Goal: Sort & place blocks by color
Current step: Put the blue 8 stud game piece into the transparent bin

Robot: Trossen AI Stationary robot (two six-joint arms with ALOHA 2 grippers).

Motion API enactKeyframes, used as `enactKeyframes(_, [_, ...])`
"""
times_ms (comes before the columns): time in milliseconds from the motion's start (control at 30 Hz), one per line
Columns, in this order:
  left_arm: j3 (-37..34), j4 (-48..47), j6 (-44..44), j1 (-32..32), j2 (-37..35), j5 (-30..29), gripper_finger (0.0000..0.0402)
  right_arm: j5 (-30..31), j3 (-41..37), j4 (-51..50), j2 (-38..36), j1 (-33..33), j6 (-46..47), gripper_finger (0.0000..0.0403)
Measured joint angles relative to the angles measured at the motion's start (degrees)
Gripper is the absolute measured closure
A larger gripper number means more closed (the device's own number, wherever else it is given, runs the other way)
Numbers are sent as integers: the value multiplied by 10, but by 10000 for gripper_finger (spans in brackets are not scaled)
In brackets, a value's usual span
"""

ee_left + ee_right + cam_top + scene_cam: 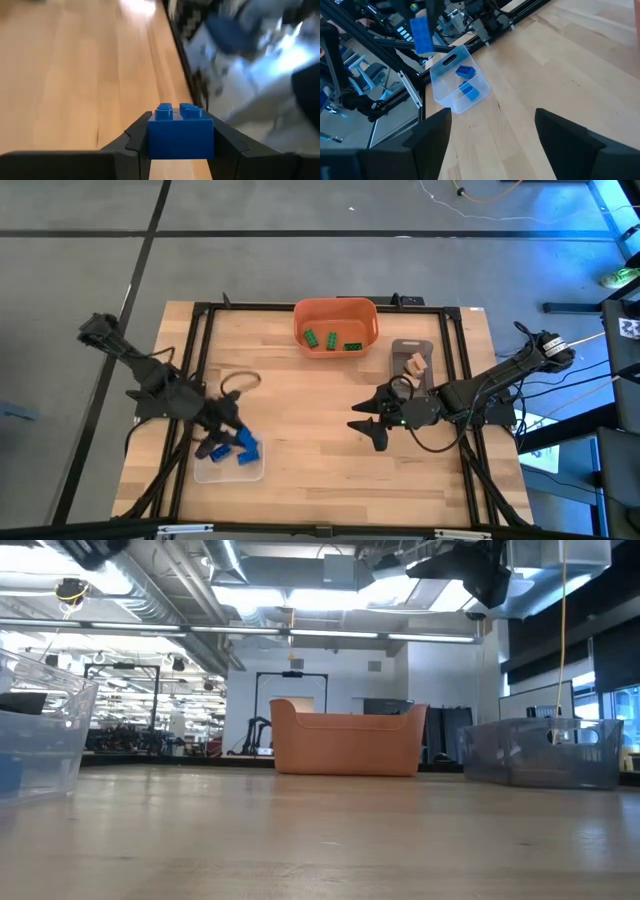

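Left claw (180, 150): pinching a blue brick (181, 132) above the clear tray (451, 82).
Tray: two blue bricks (466, 82) already inside.
Right claw (492, 132): spread, empty, waiting mid-counter (320, 450).
Tip: centre it over the tray, go low, then let go so it won't bounce out.

An orange bowl (347, 740) is sitting mid-table – a clear tray (40, 735) is standing at left, a grey tray (545, 752) at right.
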Motion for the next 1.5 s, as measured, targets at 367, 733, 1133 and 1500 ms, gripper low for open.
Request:
enactKeyframes(367, [110, -104, -33, -140, 173, 31, 273, 0, 0, -1, 0, 0, -1, 115])
enactKeyframes(733, [110, -98, -46, -189, 274, 38, 273, 0, 0, -1, 0, 0, 0, 115])
enactKeyframes(1133, [110, -142, 0, -188, 276, 23, 271, 0, 0, -1, 0, 0, -1, 115])
enactKeyframes(1500, [110, -196, 4, -179, 276, 26, 225, 0, 0, -1, 0, 0, -2, 115])
